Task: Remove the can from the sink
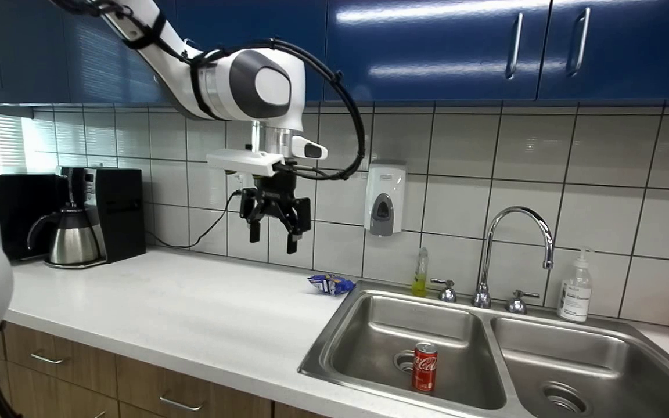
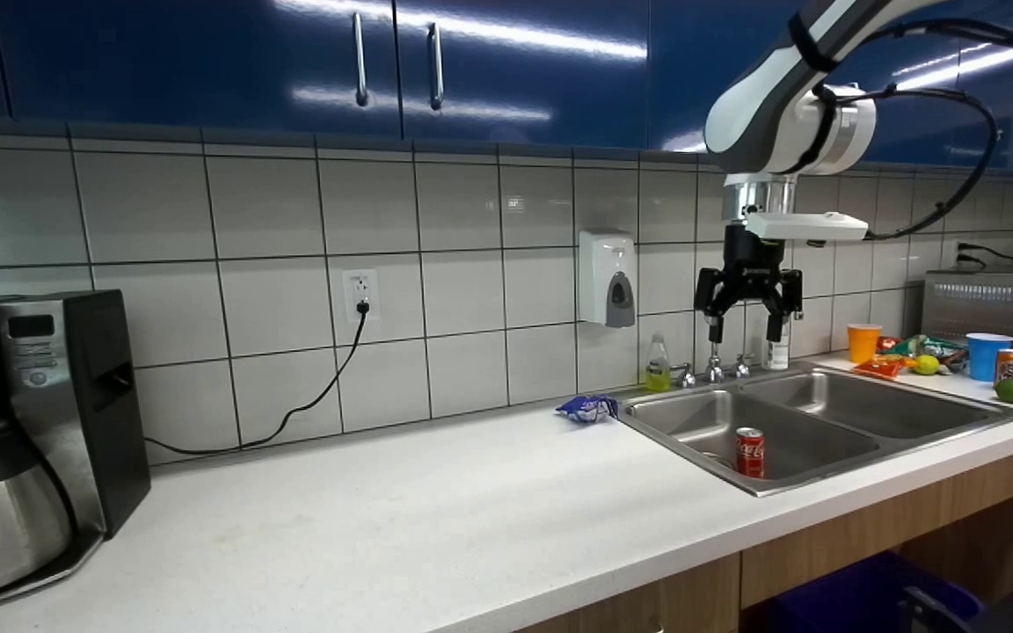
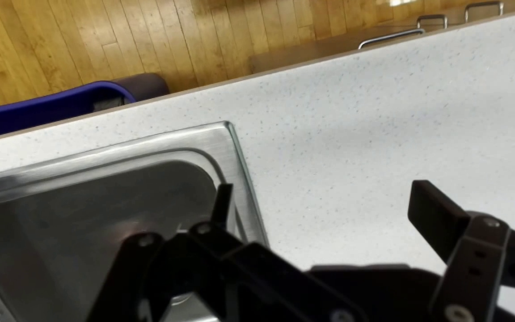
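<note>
The red can stands upright in the basin nearer the coffee maker; it also shows in an exterior view. The stainless steel sink has two basins and a gooseneck faucet. My gripper is open and empty, high above the counter in both exterior views. In the wrist view the fingers are wide apart over the white counter beside the sink's rim. The can itself is hidden there; a faint reddish reflection shows in the basin.
A blue packet lies beside the sink. A yellow-green bottle and white soap bottle stand behind it. A dispenser hangs on the wall. The coffee maker stands on the counter. Cups and cans stand past the sink.
</note>
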